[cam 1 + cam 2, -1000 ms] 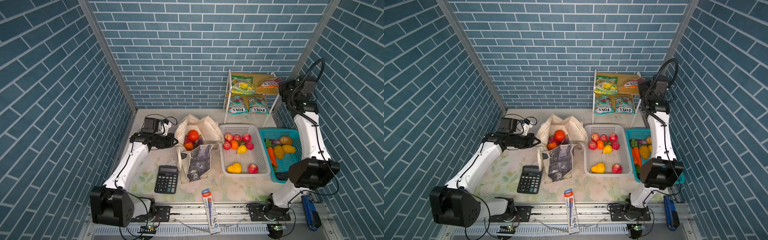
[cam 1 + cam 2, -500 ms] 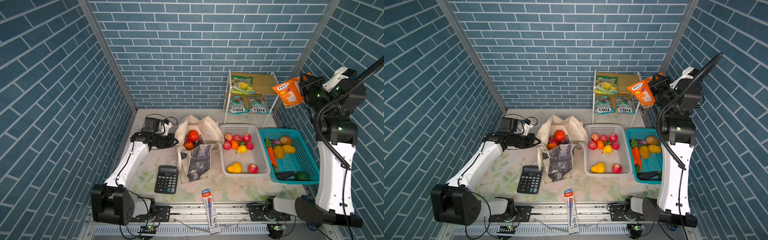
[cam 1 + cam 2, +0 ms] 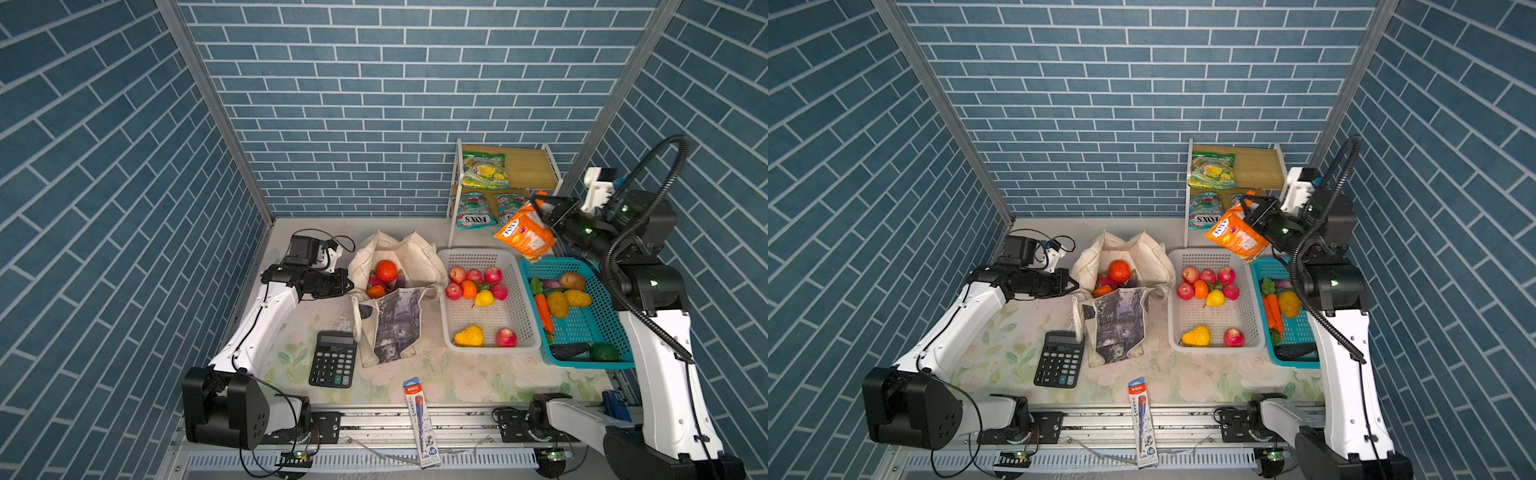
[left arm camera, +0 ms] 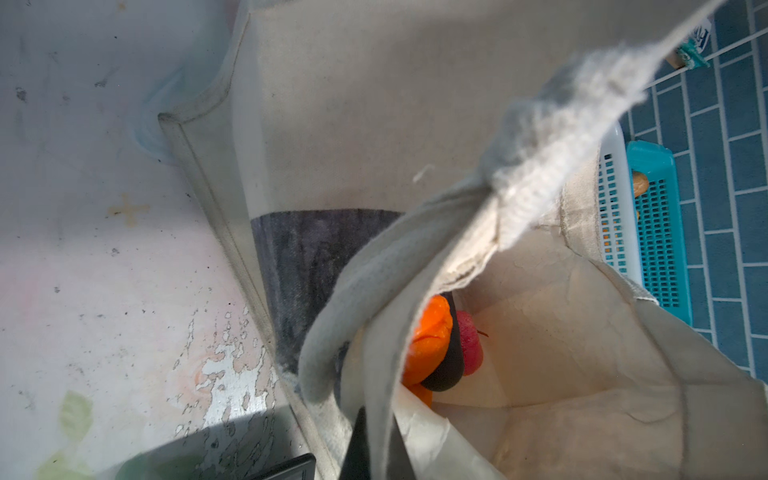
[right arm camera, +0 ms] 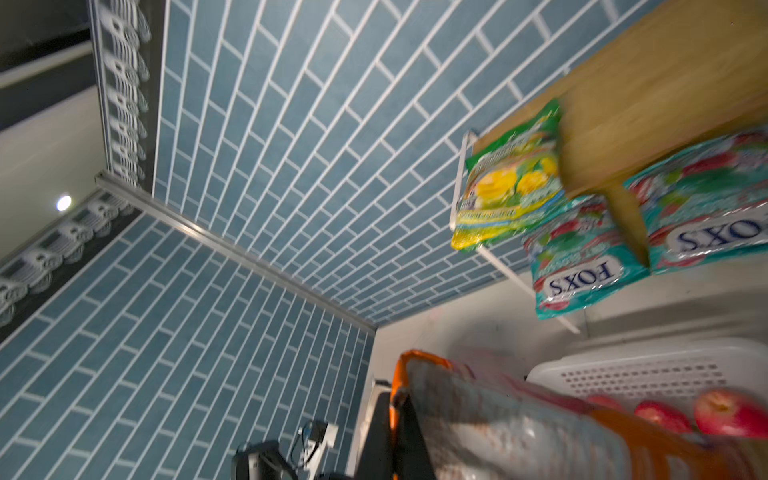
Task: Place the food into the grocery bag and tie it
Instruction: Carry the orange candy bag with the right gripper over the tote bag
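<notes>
Orange FOX'S packet (image 3: 524, 234) in right tool (image 3: 542, 210)

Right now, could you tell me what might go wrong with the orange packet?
1. The orange packet hangs from the right jaws by one edge, near the white basket and short of the grocery bag; it might slip free.
2. The left jaws hold only one side of the bag's mouth, which already holds fruit; the packet could catch the rim.
</notes>
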`<action>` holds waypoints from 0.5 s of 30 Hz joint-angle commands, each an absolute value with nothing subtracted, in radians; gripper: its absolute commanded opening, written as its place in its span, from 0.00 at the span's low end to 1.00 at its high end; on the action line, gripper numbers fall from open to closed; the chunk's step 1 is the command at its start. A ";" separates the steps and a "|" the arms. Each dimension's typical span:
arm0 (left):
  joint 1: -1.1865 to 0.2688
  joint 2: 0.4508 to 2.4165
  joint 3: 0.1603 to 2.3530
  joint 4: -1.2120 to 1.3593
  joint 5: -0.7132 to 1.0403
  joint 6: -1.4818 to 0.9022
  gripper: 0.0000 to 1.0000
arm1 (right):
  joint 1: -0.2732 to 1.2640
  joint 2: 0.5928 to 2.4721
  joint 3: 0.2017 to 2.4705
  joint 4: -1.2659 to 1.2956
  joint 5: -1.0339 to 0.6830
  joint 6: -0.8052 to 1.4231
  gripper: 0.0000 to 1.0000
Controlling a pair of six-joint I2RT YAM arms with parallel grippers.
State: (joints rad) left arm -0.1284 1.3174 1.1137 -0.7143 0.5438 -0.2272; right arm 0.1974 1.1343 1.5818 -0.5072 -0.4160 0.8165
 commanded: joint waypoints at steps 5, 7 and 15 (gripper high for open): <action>-0.115 1.312 1.104 -0.769 0.373 -0.196 0.00 | 0.461 1.206 1.510 -0.377 -0.364 0.697 0.00; -0.111 1.314 1.104 -0.776 0.342 -0.197 0.00 | 0.534 1.251 1.509 -0.353 -0.336 0.677 0.00; -0.078 1.336 1.104 -0.777 0.341 -0.204 0.00 | 0.711 1.449 1.528 -0.239 -0.311 0.663 0.00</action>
